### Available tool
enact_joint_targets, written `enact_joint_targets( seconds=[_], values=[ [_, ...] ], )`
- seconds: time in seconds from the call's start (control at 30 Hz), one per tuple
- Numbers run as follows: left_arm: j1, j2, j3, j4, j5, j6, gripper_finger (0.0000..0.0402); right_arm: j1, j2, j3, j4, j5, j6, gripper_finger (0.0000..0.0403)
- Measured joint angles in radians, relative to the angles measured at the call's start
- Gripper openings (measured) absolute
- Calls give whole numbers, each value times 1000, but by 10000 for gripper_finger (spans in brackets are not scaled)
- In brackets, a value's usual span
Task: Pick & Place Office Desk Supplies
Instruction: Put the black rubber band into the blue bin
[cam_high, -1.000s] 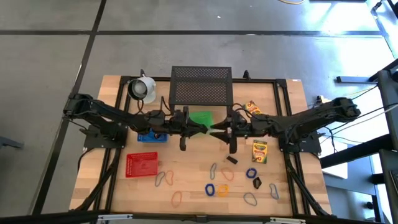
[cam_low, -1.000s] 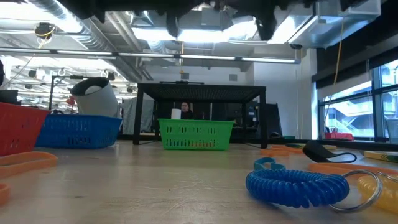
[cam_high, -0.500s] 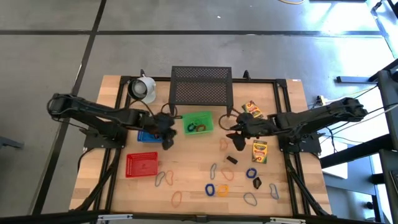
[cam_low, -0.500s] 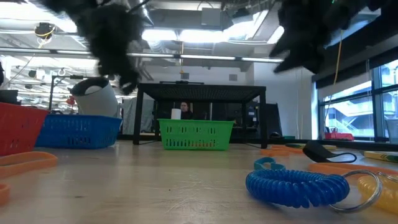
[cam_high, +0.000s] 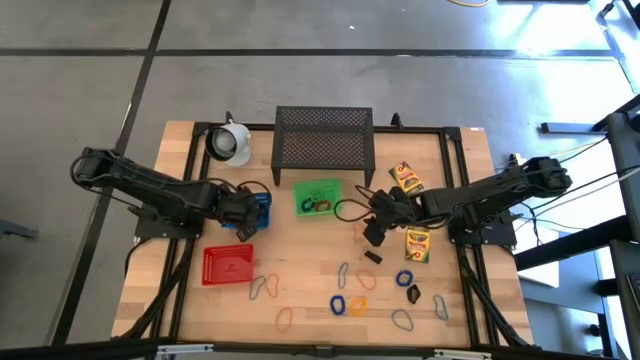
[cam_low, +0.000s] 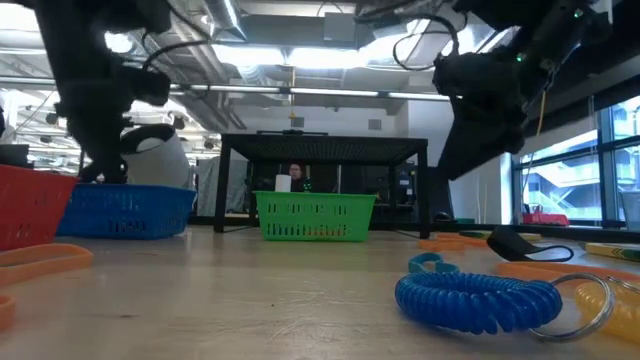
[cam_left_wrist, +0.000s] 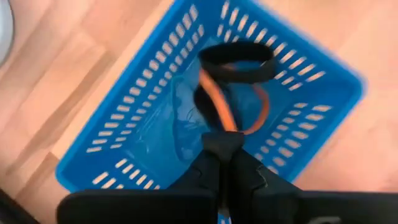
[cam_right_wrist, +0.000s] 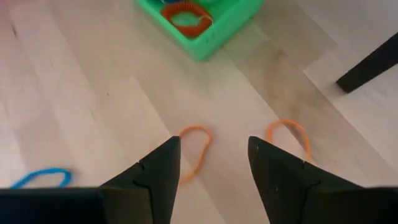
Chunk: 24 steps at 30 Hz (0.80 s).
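Observation:
My left gripper hangs over the blue basket, pointing down, shut on an orange rubber band. A black loop shows just past the band; whether it hangs from the band or lies in the basket, I cannot tell. My right gripper stands open above an orange loop that lies flat on the table, a finger on either side and clear of it. More coloured loops, black clips and yellow crayon boxes lie on the wood. My left gripper pinches the orange rubber band at one spot of its loop between the free ends of its two shut fingers, coming from above. The rest of the band hangs slack below the fingers, inside the blue basket's walls.
A green basket holding loops sits mid-table, a red basket near the left front. The black mesh stand and a white cup are at the far edge. A second orange loop lies beside the right gripper.
My left gripper has gone from beside the green basket toward the table's left edge, sinking and tipping steeply down over the blue basket. My right gripper has sunk and tipped downward over the orange loop, drifting slightly toward the near edge.

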Motion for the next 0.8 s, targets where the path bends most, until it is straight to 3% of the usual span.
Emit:
enact_joint_targets(
  seconds=[0.23, 0.47, 0.63, 0.8],
  values=[
    [0, 0, -50, 1, -56, -104, 11, -7, 39, 0, -36, 26, -6, 188],
    [0, 0, -50, 4, -120, -124, 67, -45, 61, 1, -45, 20, -5, 214],
    [0, 0, -29, -28, -101, -125, 113, -89, 98, 1, -85, -84, 39, 248],
    [0, -1, 38, -85, -113, -114, 136, -104, 145, 1, -84, -152, 45, 253]
  ],
)
